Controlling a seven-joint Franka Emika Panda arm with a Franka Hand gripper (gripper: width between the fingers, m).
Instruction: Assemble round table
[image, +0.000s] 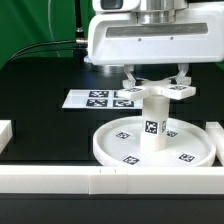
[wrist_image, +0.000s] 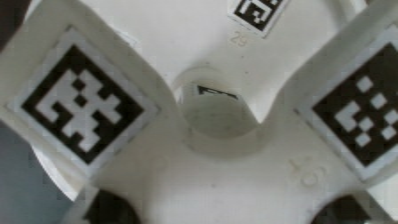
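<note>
The large round disc lies flat on the black table, and the short thick post stands upright in its middle with a tag on its side. The small cross-shaped piece sits level on top of the post. My gripper comes straight down over it, one finger on each side, shut on the cross-shaped piece. In the wrist view the cross-shaped piece fills the picture, its tagged arms spreading out around a round hub. My gripper shows only as dark fingertips at the picture's edge.
The marker board lies flat behind the disc, toward the exterior view's left. A long white border bar runs along the front. Shorter bars stand at the left and right edges.
</note>
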